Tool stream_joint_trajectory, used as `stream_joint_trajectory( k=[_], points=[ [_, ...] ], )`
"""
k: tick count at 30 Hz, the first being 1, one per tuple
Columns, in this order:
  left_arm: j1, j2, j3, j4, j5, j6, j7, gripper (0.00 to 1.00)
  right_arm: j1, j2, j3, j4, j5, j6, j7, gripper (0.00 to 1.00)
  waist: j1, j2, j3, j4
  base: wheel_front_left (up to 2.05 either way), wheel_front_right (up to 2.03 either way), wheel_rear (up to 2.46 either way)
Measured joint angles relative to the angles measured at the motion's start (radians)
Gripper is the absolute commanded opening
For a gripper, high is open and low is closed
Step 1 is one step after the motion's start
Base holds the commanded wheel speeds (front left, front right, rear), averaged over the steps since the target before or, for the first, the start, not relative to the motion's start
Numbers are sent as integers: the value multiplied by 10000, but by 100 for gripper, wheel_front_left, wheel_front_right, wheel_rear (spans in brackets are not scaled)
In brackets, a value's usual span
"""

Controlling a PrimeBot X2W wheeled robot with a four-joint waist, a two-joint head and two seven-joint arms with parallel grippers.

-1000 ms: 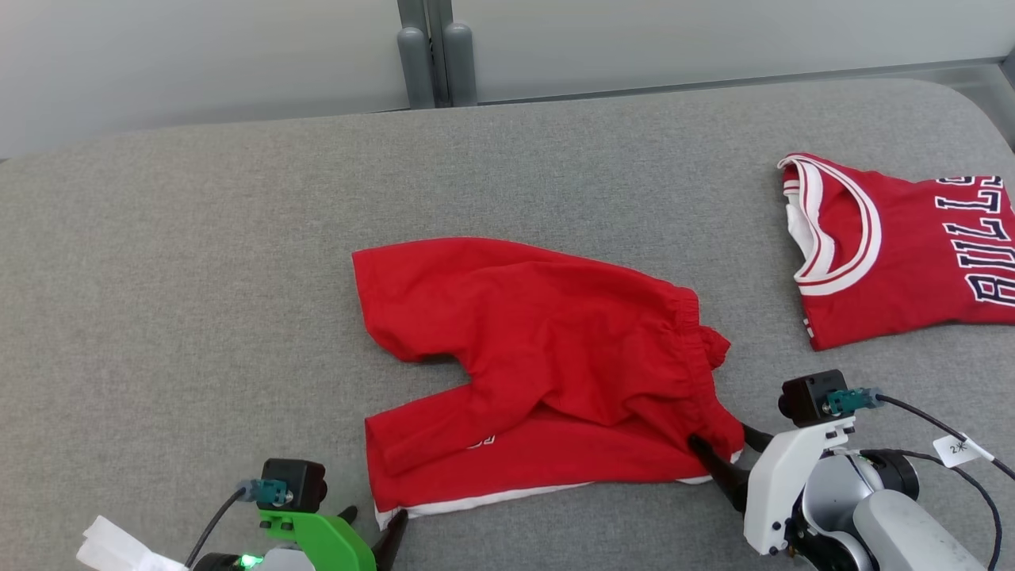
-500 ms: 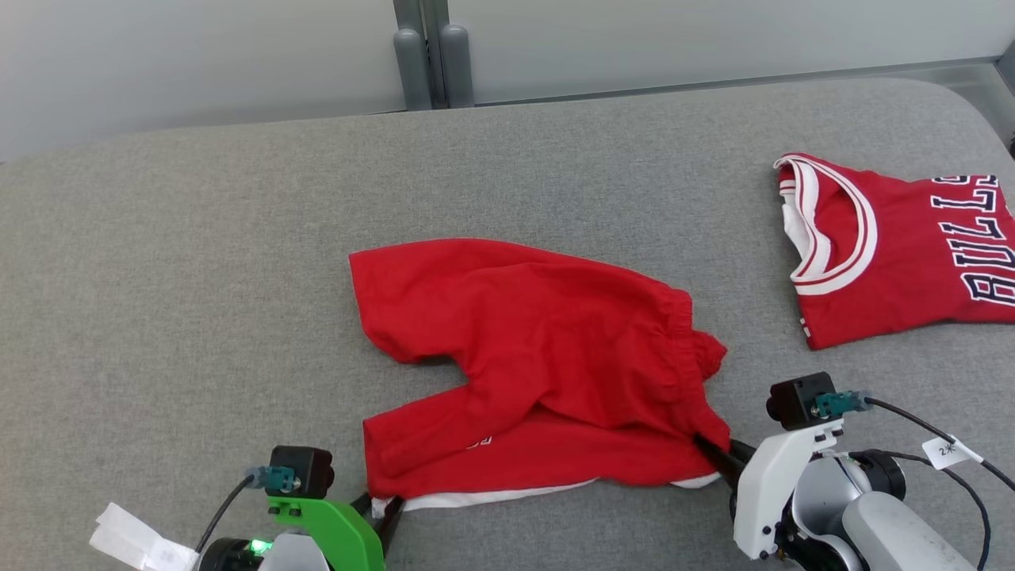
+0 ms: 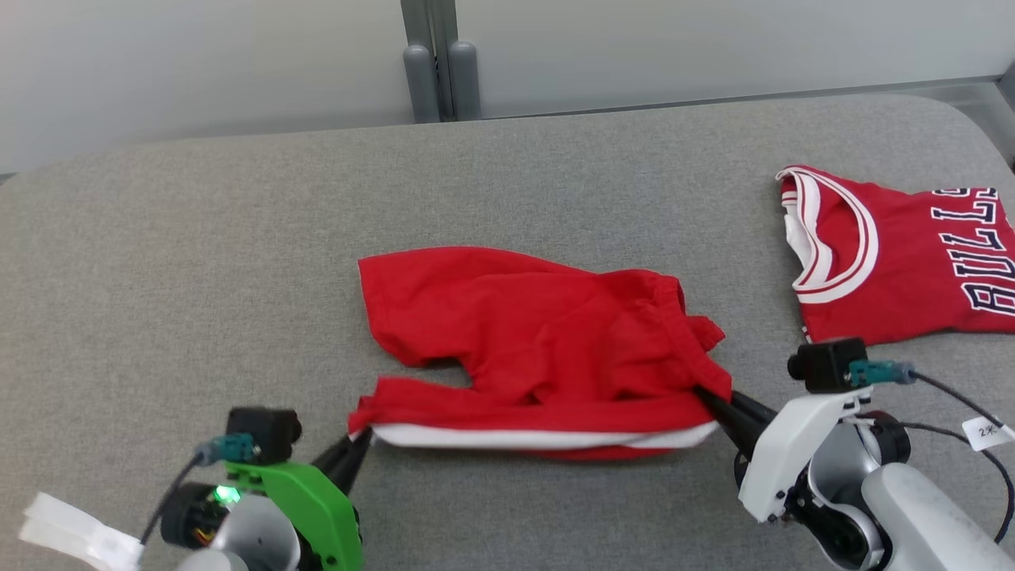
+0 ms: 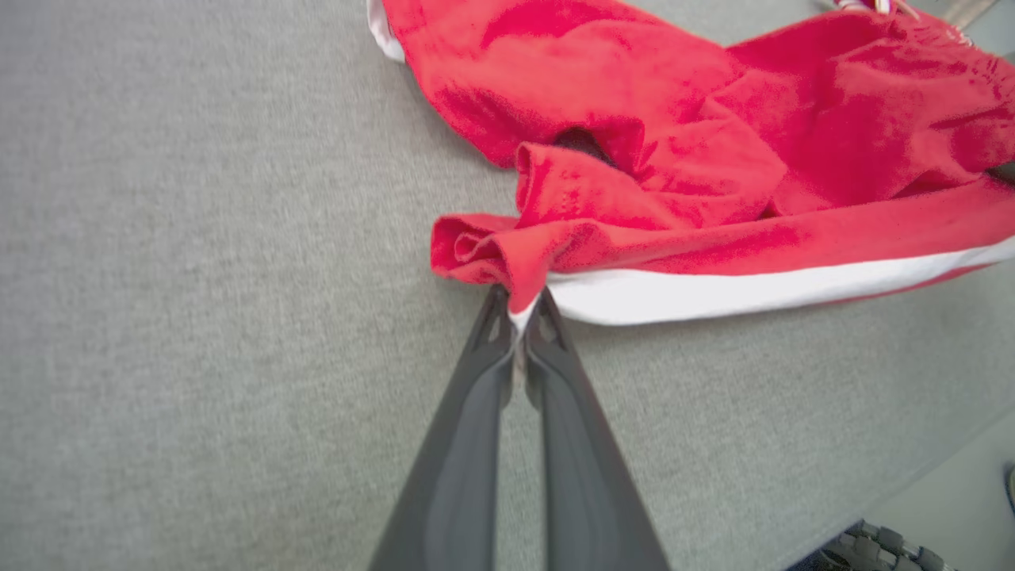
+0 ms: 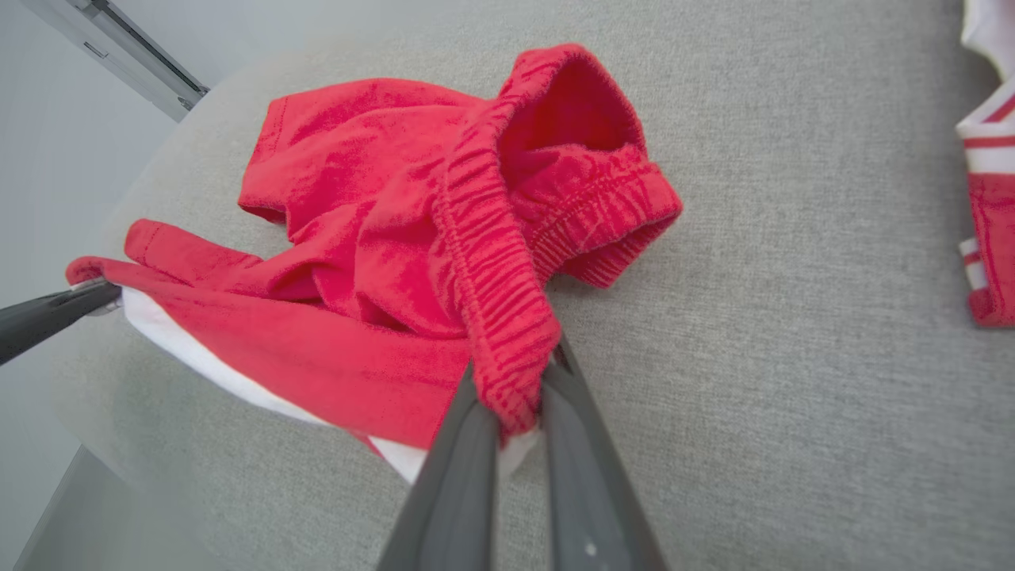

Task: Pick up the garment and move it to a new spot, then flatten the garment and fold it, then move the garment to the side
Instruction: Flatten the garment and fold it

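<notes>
Garment (image 3: 539, 341) pinched at opposite corners by left claw (image 3: 363, 434), right claw (image 3: 702, 394).

Open table (image 3: 198, 262) left of shorts (image 3: 539, 341), jersey (image 3: 904, 262) near on right

The left gripper (image 3: 363, 438) and the right gripper (image 3: 704, 395) are held low, fingers angled inward, each pinched closed on an opposite end of the red shorts (image 3: 539, 349).

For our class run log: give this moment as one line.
left gripper: shut on red shorts, hem corner | right gripper: shut on waistband | near edge: taut between them | jersey: apart
</notes>
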Motion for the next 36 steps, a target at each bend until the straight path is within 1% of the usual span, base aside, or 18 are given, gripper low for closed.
stream_joint_trajectory(
  k=[3, 6, 9, 11, 12, 16, 18, 22, 27, 30, 36],
  points=[
    [-573, 222, 226, -773, 119, 8, -88, 0, -436, -134, -96, -614, 384, 0, 79, 0, 0, 0, 120, 2, 0, 0, 0],
    [-1484, 525, 347, -1185, 188, -8, 52, 0, -1202, -320, -194, -1003, 570, 0, 207, 0, 0, 0, 349, -5, 0, 0, 0],
    [-2783, 953, 405, -1147, 232, -40, 391, 0, -2346, -453, -205, -1143, 802, 0, 437, 0, 0, 0, 701, -18, 0, 0, 0],
    [-3836, 1007, 393, -895, 61, -48, 550, 0, -3268, -637, -215, -1104, 849, 0, 594, 0, 0, 0, 996, -21, 0, 0, 0],
    [-4474, 1114, 280, -686, 132, -79, 640, 0, -3838, -675, -207, -1035, 955, 0, 711, 0, 0, 0, 1183, -21, 0, 0, 0],
    [-6878, 1252, -96, 420, -40, -92, 773, 0, -6089, -813, -75, -288, 1269, 0, 1078, 0, 0, 0, 1956, -11, 0, 0, 0],
    [-8054, 1281, -351, 1028, -161, -94, 694, 0, -7196, -859, 46, 236, 1348, 0, 1170, 0, 0, 0, 2346, -5, 0, 0, 0],
    [-10442, 1452, -982, 2320, -201, -94, 376, 0, -9332, -706, 282, 1319, 1651, 0, 1220, 0, 1, 0, 3159, 10, 0, 0, 0],
    [-13066, 1582, -1442, 3854, -228, -111, -451, 0, -11718, -426, 546, 2351, 1910, 0, 826, 0, 2, 0, 4114, 27, 0, 0, 0],
    [-14291, 1572, -1578, 4677, -232, -115, -999, 0, -12789, -347, 757, 2844, 2054, 0, 479, 0, 2, 0, 4563, 29, 0, 0, 0],
    [-16028, 1492, -1854, 6040, -343, -123, -1812, 0, -14343, -343, 1126, 3597, 2406, 2, -238, 0, 2, 0, 5046, -1, 0, 0, 0]
  ],
)
